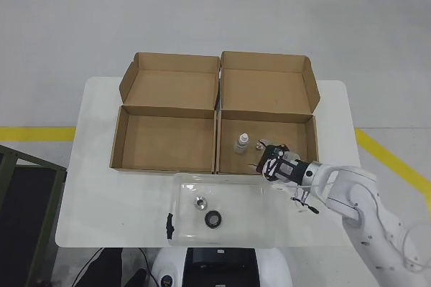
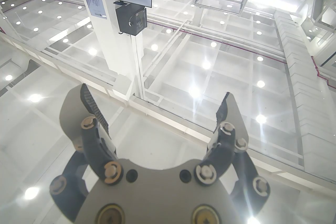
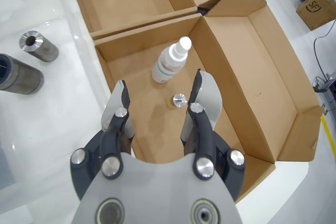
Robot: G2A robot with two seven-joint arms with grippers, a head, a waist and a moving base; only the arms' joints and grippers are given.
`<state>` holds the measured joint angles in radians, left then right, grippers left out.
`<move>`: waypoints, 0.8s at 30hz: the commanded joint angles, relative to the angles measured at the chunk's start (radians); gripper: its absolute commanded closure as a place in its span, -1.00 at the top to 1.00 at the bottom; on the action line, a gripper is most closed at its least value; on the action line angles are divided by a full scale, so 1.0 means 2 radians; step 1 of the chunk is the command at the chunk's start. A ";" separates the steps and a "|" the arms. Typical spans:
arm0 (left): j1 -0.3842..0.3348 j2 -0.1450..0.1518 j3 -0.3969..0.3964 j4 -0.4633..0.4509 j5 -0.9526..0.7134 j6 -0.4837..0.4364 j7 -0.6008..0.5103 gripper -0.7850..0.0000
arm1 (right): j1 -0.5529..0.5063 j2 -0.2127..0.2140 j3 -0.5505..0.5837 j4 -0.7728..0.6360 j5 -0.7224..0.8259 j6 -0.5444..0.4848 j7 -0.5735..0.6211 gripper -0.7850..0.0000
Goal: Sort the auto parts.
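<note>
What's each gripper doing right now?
Left gripper: open, empty.
Right gripper: open, empty, over the right cardboard box.

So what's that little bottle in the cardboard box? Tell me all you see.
The bottle is small, clear plastic with a white nozzle cap and a pale label with a teal band. It stands upright on the floor of the cardboard box, cap on. A small metal part sits beside it, apart. Nothing grips it.

White table (image 1: 100, 215) on grey floor (image 1: 57, 43), yellow line (image 1: 29, 133); round lights (image 2: 206, 65) in a seemingly gridded ceiling (image 2: 236, 93).
</note>
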<state>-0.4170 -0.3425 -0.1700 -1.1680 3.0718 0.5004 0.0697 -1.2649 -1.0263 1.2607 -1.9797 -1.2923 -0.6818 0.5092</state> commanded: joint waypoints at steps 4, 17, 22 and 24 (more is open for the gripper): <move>0.000 0.000 0.000 0.000 0.000 0.000 0.000 1.00 | -0.033 0.002 -0.013 -0.050 -0.014 -0.020 -0.007 0.33; 0.000 0.000 0.000 0.000 0.000 0.000 0.000 1.00 | -0.066 0.002 -0.085 -0.105 -0.064 -0.057 -0.012 0.39; 0.000 0.000 0.000 0.000 0.000 0.000 0.000 1.00 | -0.057 -0.001 -0.116 -0.096 -0.074 -0.058 -0.010 0.40; 0.000 0.000 0.000 0.000 0.000 0.000 0.000 1.00 | -0.053 -0.002 -0.126 -0.087 -0.075 -0.056 -0.010 0.39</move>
<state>-0.4170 -0.3425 -0.1700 -1.1680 3.0718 0.5004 0.0697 -1.3749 -1.0293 1.0186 -2.1636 -1.4412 -0.7959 0.4898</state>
